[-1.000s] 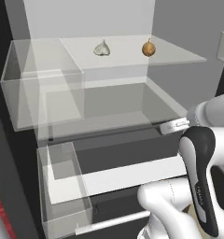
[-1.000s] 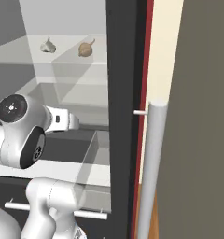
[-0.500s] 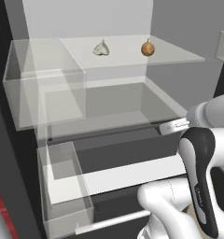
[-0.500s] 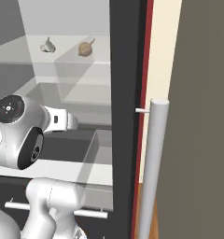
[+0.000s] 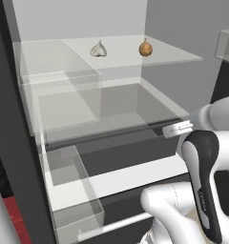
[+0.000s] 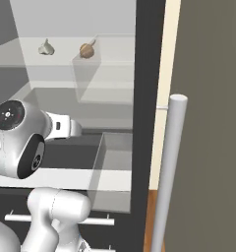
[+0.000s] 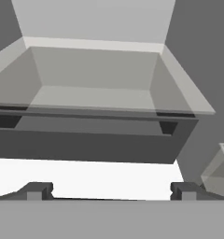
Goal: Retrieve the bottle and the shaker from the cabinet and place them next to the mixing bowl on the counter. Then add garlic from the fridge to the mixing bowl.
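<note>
Right now the gripper (image 7: 109, 190) is standing with its jaws spread wide, holding nothing and touching nothing, its two dark fingertips (image 7: 37, 190) pointing at a clear drawer (image 7: 95, 100) inside the fridge (image 5: 21, 157). Up on the glass shelf (image 5: 178, 55) one garlic (image 5: 98, 48) is sitting beside one brown onion (image 5: 145, 48), near each other but apart. The arm is still outside the fridge, well below that shelf, level with the drawer.

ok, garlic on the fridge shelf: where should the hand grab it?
Grip the garlic across its round lower body, coming from the open front of the glass shelf, probably slightly above. It sits upright, pointed tip up, apart from the brown bulb. The hand is open.
</note>
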Tool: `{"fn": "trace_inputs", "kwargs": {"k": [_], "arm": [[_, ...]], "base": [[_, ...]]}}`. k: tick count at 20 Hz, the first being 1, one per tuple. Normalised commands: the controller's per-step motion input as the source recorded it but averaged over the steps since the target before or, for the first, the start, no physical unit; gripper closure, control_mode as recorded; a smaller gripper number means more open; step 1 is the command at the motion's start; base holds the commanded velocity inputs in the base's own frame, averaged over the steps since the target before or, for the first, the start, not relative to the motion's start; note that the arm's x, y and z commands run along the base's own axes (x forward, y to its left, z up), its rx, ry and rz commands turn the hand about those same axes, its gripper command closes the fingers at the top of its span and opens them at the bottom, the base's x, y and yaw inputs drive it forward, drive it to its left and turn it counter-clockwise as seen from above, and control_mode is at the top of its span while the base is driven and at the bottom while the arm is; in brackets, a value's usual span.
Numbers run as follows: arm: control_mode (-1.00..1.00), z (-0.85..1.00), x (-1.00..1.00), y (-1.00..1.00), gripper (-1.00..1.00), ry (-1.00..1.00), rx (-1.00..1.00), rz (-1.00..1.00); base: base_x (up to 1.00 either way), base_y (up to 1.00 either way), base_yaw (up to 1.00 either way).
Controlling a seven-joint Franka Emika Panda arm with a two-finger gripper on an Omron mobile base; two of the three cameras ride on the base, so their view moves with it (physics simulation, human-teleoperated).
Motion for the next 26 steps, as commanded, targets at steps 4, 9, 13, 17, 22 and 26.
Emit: {"fn": "trace_inputs", "kwargs": {"k": [4, 9, 13, 17, 22, 26], "arm": [[1.00, 0.00, 0.00, 0.00, -1.00, 0.00, 0.00, 0.00], [1.00, 0.00, 0.00, 0.00, -1.00, 0.00, 0.00, 0.00], [-1.00, 0.00, 0.00, 0.00, -1.00, -0.03, 0.00, 0.00], [-1.00, 0.14, 0.00, 0.05, -1.00, -0.03, -0.03, 0.00], [-1.00, 0.28, 0.00, 0.05, -1.00, 0.01, -0.14, -0.02], [-1.00, 0.81, 0.00, 0.05, -1.00, -0.12, -0.05, -0.08]], "base": [[0.38, 0.48, -0.05], [0.19, 0.34, -0.05], [0.00, 0.00, 0.00], [0.00, 0.00, 0.00], [0.00, 0.00, 0.00], [0.00, 0.00, 0.00]]}}
